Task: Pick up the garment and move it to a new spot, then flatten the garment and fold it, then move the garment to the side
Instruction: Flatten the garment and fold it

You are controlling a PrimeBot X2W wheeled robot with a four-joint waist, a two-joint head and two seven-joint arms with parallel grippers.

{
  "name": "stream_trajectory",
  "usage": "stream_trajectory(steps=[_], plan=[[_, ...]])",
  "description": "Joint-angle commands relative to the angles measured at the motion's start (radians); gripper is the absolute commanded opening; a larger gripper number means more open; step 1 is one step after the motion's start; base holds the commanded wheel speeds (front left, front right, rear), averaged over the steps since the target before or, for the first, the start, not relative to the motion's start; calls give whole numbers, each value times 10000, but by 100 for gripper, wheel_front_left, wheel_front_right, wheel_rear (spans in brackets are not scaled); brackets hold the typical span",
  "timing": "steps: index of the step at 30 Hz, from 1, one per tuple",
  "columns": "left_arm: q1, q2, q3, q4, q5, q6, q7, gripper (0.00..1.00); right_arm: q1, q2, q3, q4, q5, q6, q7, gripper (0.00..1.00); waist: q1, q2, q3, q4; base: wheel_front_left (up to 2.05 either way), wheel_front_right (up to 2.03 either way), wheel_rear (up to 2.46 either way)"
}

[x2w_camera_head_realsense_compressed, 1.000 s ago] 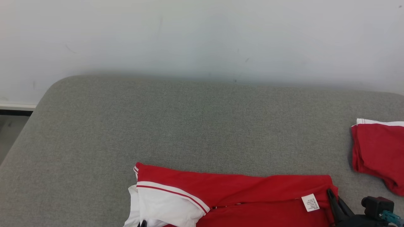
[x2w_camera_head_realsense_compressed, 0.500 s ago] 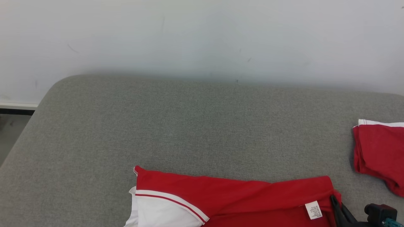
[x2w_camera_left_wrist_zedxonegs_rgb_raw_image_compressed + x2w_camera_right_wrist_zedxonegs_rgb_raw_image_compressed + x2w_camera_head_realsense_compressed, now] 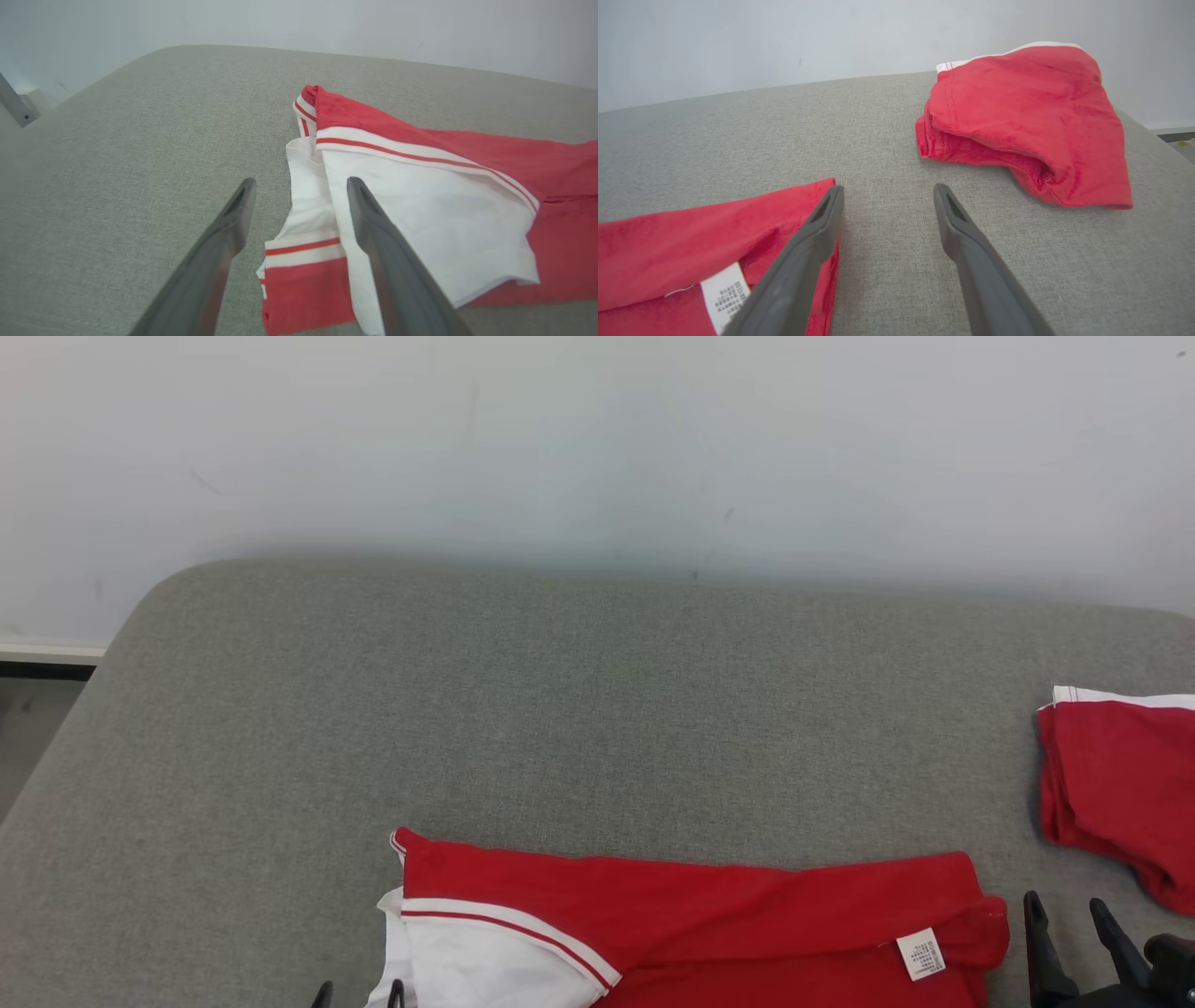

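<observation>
The red and white garment (image 3: 709,924) lies spread on the grey fabric-covered desk (image 3: 467,709), its white label (image 3: 920,954) showing near its right end. The left fingers (image 3: 236,219) stand wide apart at the garment's left edge, one beside the cloth and one in front of the white sleeve part, holding nothing. The right fingers (image 3: 817,233) stand equally wide just beside the garment's right end, empty too. A second, folded red garment (image 3: 1027,121) lies well apart, further right of the first.
</observation>
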Motion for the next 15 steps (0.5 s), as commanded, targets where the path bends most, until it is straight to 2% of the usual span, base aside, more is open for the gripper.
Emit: stream_trajectory(steps=[1,5,15], plan=[[150,0,33,-70,107,45,-31,100,100,74,-11,-31,-82,-27,-40,100,0,0,-1,7,0,0,0],[209,-16,192,-477,201,48,-31,100,186,427,-434,-375,-627,-27,-40,100,0,0,2,40,0,0,0],[94,-24,70,-925,179,52,-31,100,285,895,-485,-967,-1260,-27,-40,100,0,0,-17,108,0,0,0]])
